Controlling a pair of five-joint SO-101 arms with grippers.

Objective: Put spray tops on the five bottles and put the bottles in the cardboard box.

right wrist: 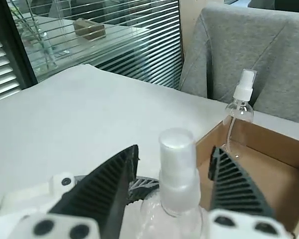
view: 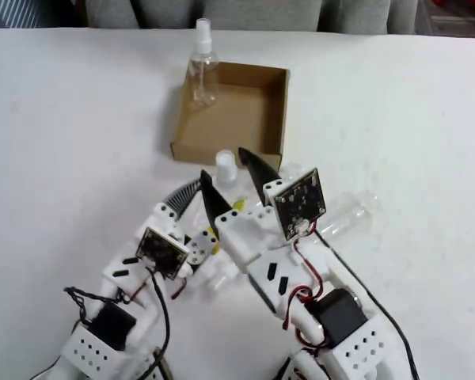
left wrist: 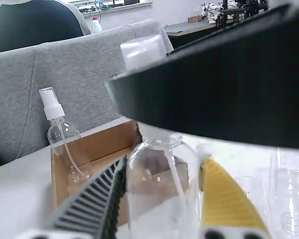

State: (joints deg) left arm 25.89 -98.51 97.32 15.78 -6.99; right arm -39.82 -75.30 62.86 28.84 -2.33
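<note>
My left claw [left wrist: 164,167] seems clenched on the upright spray bottle [left wrist: 159,199], just off the near wall of the cardboard box [view: 222,152]; my right claw [right wrist: 175,149] (jaws spread) straddles its spray top [right wrist: 178,169], long axis vertical

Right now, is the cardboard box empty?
No, one bottle with a spray top stands upright inside the cardboard box.

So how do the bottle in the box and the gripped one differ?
The boxed bottle stands inside the cardboard box, the held bottle outside. The boxed bottle is free; the held bottle sits in the left gripper, top inside the open right gripper. Both upright, clear, white-topped.
</note>
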